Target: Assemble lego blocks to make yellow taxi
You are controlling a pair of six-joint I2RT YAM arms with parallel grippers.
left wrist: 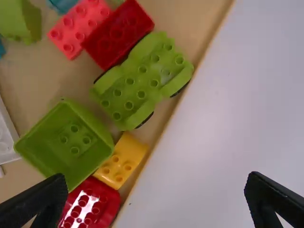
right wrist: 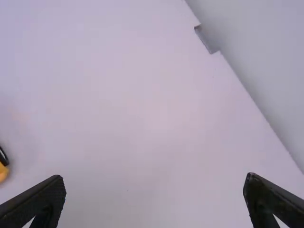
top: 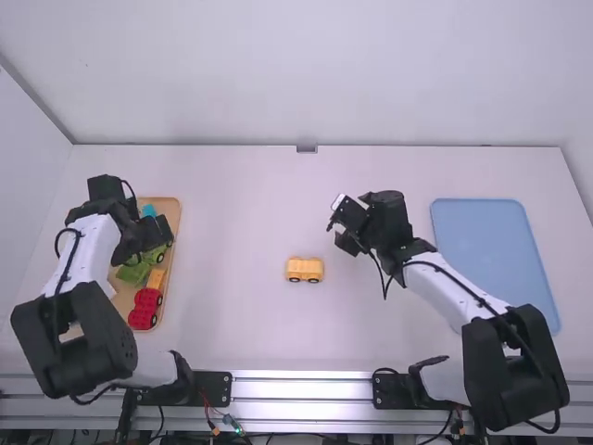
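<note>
High view: your yellow car [top: 305, 270] sits on the bench [top: 241, 204], wheels down. The wooden tray [top: 174, 215] lies well away at nine o'clock from it, the blue mat [top: 496, 250] at three. Your right gripper [top: 339, 234] is near the car, between one and two o'clock from it, fingers apart; its arm stands between car and mat. Your left gripper [top: 153, 238] is over the tray, fingers apart too, hiding part of the contents from above. At the tray's six o'clock end you have a red piece [top: 145, 309], a yellow block [top: 157, 278] just past it.

In the left wrist view, the green box-shaped block [left wrist: 71, 142] overlaps that yellow block, crowding it between the red piece and the green car base [left wrist: 142, 83]. A dark red block [left wrist: 118, 35] touches the base.
</note>
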